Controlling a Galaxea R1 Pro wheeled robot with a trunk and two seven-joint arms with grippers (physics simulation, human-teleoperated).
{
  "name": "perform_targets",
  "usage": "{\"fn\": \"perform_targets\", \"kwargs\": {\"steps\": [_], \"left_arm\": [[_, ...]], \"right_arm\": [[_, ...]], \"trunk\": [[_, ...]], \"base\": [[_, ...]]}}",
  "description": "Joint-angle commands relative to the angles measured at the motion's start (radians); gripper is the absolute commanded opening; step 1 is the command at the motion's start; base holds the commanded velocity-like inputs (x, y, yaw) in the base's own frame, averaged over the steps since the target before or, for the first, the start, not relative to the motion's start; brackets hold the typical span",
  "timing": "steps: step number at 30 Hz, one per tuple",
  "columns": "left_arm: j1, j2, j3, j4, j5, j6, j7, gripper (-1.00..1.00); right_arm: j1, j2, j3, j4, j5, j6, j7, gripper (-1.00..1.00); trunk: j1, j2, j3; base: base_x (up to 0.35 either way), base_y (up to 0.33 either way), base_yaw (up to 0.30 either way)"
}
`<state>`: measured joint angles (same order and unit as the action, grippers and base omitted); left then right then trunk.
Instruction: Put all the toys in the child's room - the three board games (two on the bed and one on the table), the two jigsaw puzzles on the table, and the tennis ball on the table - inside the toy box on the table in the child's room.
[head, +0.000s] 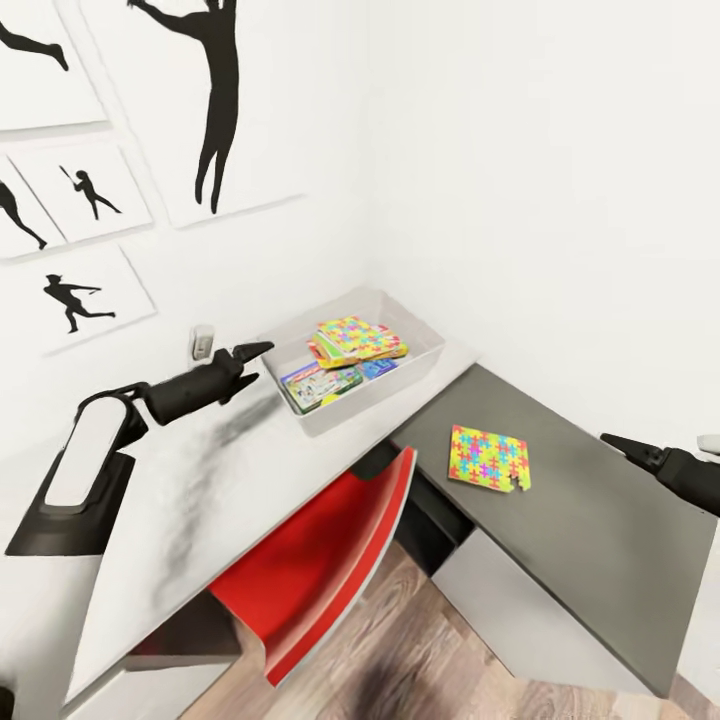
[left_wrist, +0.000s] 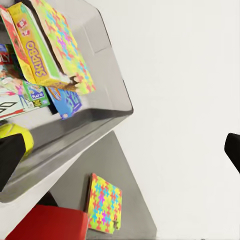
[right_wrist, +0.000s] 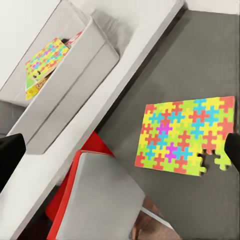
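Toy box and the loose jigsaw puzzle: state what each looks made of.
Toy box: likely matte grey plastic, thin smooth sloping walls, no grain.
Jigsaw puzzle on the table's dark wing: probably printed card or foam, a thin flat sheet of bright interlocking pieces, one corner piece loose. The render leaves it open.

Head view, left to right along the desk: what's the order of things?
Black left gripper → light grey toy box holding printed game boxes with a multicoloured jigsaw puzzle square on top → second multicoloured jigsaw puzzle lying flat on the dark grey desk wing → black right gripper.
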<state>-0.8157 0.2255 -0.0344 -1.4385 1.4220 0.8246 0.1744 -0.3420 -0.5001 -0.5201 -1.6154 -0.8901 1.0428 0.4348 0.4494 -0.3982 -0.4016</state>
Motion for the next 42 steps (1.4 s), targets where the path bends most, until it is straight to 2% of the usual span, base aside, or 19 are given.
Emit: {"fn": "perform_targets", "kwargs": {"steps": [1,4,5,8,11,20,30,42], "left_arm": [[-0.019,-0.001,-0.017,0.012,0.011,0.003,0.023,1.00],[-0.059,-0.012,-0.063,0.045,0.011,0.005,0.050,1.00],[-0.059,-0.012,-0.063,0.045,0.011,0.005,0.050,1.00],[-0.080,-0.028,-0.097,0.064,0.007,0.005,0.067,1.00],[-0.090,-0.044,-0.117,0.075,0.004,0.006,0.077,1.00],[-0.099,-0.061,-0.134,0.089,0.000,0.006,0.084,1.00],[-0.106,-0.063,-0.137,0.093,-0.003,0.007,0.086,1.00],[-0.125,-0.060,-0.148,0.089,-0.067,0.016,0.082,1.00]], "right_arm": [[-0.001,0.000,-0.001,0.000,0.010,0.004,0.010,1.00],[-0.001,0.000,-0.001,0.000,0.010,0.004,0.010,1.00],[-0.001,0.000,-0.001,0.000,0.010,0.004,0.010,1.00],[0.000,0.000,-0.001,0.000,0.010,0.004,0.010,1.00],[0.000,0.000,-0.001,0.000,0.010,0.004,0.010,1.00],[0.000,0.000,-0.001,0.000,0.010,0.004,0.010,1.00],[0.000,0.001,0.000,0.000,0.010,0.004,0.010,1.00],[0.000,0.001,0.000,0.000,0.010,0.004,0.010,1.00]], "trunk": [[0.001,-0.002,-0.001],[0.001,-0.002,0.003],[0.001,-0.002,0.004],[0.001,-0.002,0.007],[0.001,-0.002,0.010],[0.001,-0.002,0.019],[0.001,-0.002,0.030],[0.001,-0.002,0.043]], "base": [[0.000,0.000,-0.241],[0.000,0.000,-0.240],[0.000,0.000,-0.240],[0.000,0.000,-0.240],[0.000,0.000,-0.240],[0.000,0.000,-0.239],[0.000,0.000,-0.238],[0.000,0.000,-0.238]]}}
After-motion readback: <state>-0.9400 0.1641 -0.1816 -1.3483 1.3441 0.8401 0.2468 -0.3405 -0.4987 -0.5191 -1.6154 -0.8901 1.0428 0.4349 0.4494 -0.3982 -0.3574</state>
